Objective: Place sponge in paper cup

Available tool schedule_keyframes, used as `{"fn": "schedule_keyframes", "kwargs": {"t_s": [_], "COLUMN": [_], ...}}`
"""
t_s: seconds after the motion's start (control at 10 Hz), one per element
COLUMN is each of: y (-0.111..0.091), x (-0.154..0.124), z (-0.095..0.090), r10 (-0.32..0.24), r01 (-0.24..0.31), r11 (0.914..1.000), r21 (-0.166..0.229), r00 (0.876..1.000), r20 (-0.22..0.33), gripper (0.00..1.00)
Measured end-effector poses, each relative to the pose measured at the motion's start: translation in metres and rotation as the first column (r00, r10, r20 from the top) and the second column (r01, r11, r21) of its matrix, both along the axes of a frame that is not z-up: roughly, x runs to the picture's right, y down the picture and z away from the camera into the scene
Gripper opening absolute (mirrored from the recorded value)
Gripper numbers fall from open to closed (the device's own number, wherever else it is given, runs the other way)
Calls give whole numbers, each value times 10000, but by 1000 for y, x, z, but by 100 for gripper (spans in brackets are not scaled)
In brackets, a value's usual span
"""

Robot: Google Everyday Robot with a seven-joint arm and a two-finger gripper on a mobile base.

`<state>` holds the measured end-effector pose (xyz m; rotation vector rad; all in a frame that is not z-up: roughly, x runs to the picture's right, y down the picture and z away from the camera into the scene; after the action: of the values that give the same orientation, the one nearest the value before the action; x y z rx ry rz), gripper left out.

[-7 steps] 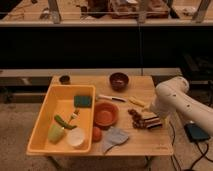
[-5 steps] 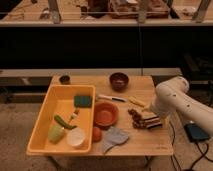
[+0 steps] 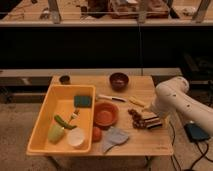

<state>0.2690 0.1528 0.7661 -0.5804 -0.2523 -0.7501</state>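
The sponge [image 3: 82, 101], a teal-green block, lies inside the yellow bin [image 3: 60, 106], up in the bin's far right corner at about one o'clock from the bin's middle. The paper cup [image 3: 76, 137], white and upright with its mouth showing, stands in the same bin at about five o'clock, near the front right corner. The two are well apart, and between them lies a slim green vegetable [image 3: 63, 122] beside what looks like a fork [image 3: 74, 115]. A pale green object [image 3: 56, 133] sits just beside the cup, at its nine o'clock.

The bin takes up the left half of the wooden counter [image 3: 150, 85]. The white arm [image 3: 175, 100] reaches in from three o'clock. Its pincer [image 3: 142, 120] is low over the counter's right side, at about four o'clock from the orange bowl [image 3: 106, 114], well away from both sponge and cup. I cannot tell whether the pincer is open or closed, or whether it holds anything.

Elsewhere on the counter, a dark brown bowl [image 3: 119, 80] sits at twelve o'clock and a small dark cup [image 3: 64, 79] at the far left corner. A grey cloth [image 3: 115, 139] lies at six o'clock, with a round orange-red thing [image 3: 96, 134] just beside it.
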Motion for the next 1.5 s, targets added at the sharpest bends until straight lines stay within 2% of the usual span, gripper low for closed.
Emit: {"fn": "schedule_keyframes", "kwargs": {"t_s": [1.3,1.5], "y": [0,-7], "x": [0,-6], "z": [0,-1], "r10": [-1,-146], "r01": [1,141], "r11": [10000,9997], "r21": [0,205], "r00": [10000,9997], "r20": [-1,220], "gripper": [75,75]}}
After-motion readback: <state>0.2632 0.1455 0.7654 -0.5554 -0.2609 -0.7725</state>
